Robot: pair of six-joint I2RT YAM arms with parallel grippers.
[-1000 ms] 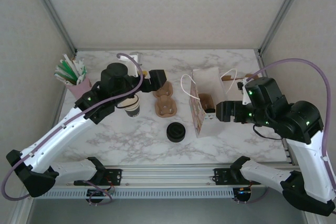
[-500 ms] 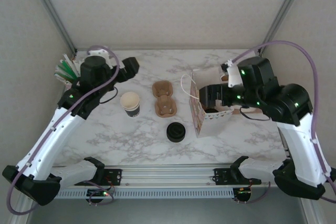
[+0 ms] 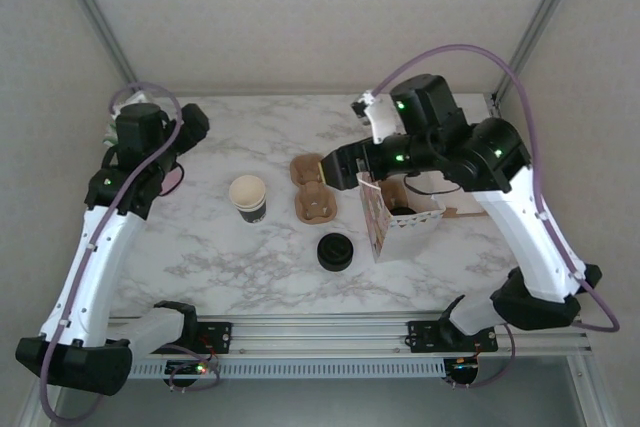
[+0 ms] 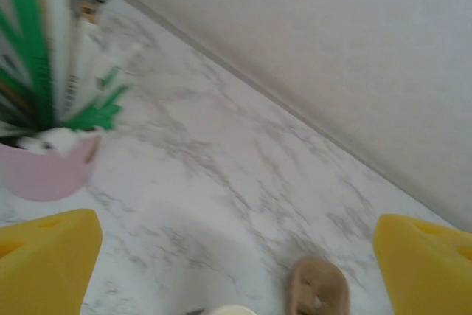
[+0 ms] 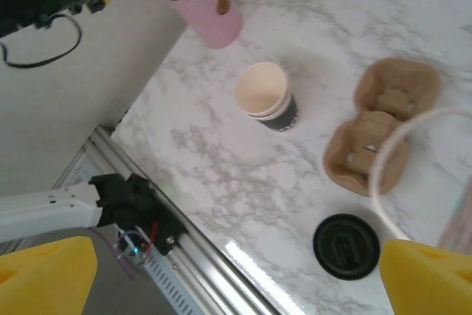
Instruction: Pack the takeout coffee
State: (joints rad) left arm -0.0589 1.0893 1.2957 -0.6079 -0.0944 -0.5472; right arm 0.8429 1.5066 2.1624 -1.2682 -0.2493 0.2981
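Note:
The takeout coffee (image 3: 400,210) stands inside the open white paper bag (image 3: 378,227); only its black lid shows from above, next to a brown carrier piece. My right gripper (image 3: 328,169) hangs open just left of the bag, above the cardboard cup carrier (image 3: 312,187). In the right wrist view its yellow fingertips (image 5: 44,274) are spread wide over the lidless cup, the carrier and the loose black lid. My left gripper (image 3: 195,123) is raised at the far left, open, with nothing between its yellow fingertips (image 4: 48,256).
A lidless cup (image 3: 248,197) (image 5: 267,96) stands left of the carrier (image 5: 383,127). A loose black lid (image 3: 335,251) (image 5: 346,246) lies in front. A pink holder of straws (image 4: 48,171) (image 5: 210,12) sits at the far left. The rail (image 5: 184,256) runs along the near edge.
My left arm has drawn back from the lidless cup to the far left corner. My right arm has swung left from beside the bag to above the carrier.

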